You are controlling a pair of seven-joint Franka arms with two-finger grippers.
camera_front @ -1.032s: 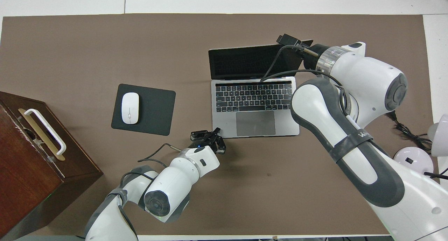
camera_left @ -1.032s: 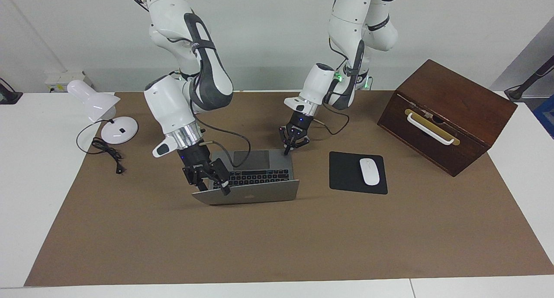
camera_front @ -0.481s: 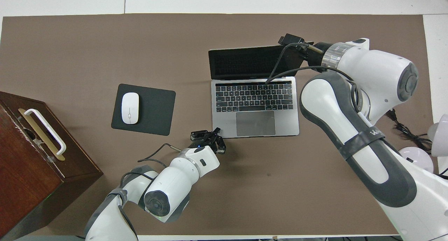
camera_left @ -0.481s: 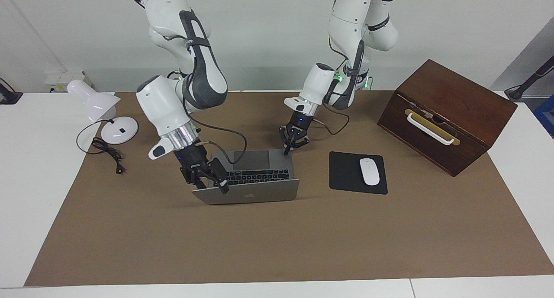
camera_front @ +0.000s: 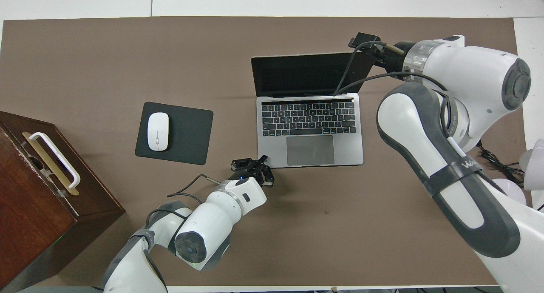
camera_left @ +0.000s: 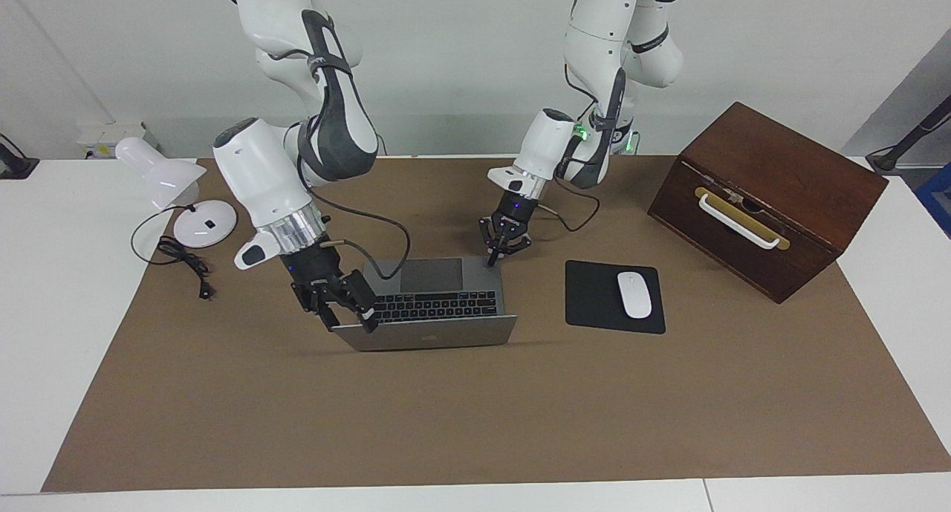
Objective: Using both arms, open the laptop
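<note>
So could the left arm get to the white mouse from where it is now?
Probably yes. The left gripper sits at the laptop's near corner, and only bare mat lies between it and the mouse on its pad.

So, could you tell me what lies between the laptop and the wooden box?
The black mouse pad with the white mouse on it lies between the laptop and the wooden box; the overhead view shows it plainly.

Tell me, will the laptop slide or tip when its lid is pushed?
Likely stiff: the laptop lid looks flat with the right gripper at one corner. The thin base might slide or lift; the left gripper seems to pin it.
</note>
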